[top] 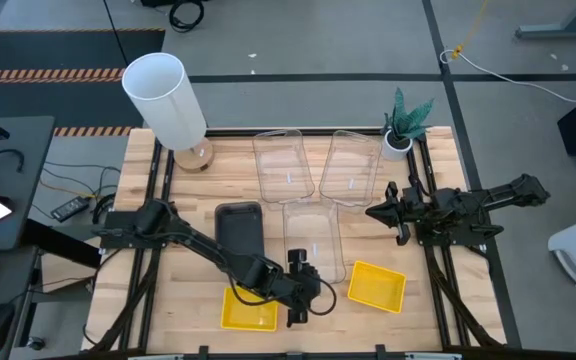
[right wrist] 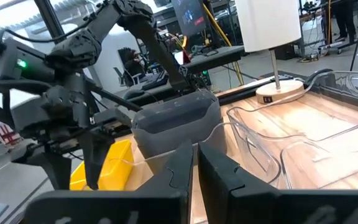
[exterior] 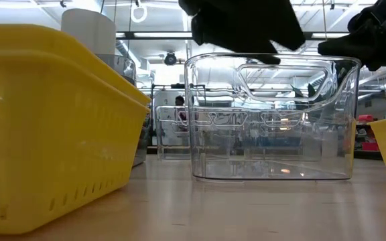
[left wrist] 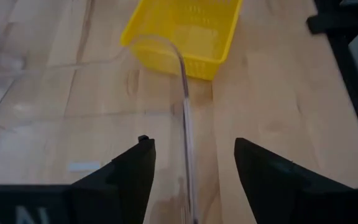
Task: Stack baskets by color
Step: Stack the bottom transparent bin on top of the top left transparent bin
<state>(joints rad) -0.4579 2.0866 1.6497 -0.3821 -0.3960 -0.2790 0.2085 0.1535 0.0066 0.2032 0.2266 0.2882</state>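
Note:
A clear basket (top: 315, 235) stands on its base mid-table. My left gripper (left wrist: 191, 146) is open at its near end, one finger on each side of the basket's near wall (left wrist: 184, 81), slanting down and not touching it. A yellow basket (left wrist: 185, 25) sits to the right of the clear basket and slightly nearer. A second yellow basket (top: 248, 312) lies at the near edge, and a dark grey basket (top: 239, 230) left of the clear one. Two more clear baskets (top: 283, 160) (top: 351, 165) stand at the far side. My right gripper (right wrist: 195, 165) waits shut at the table's right.
A tall white cylinder (top: 165, 100) on a round foot stands at the far left corner. A small potted plant (top: 400, 128) stands at the far right. Bare wood shows between the two yellow baskets and along the near edge.

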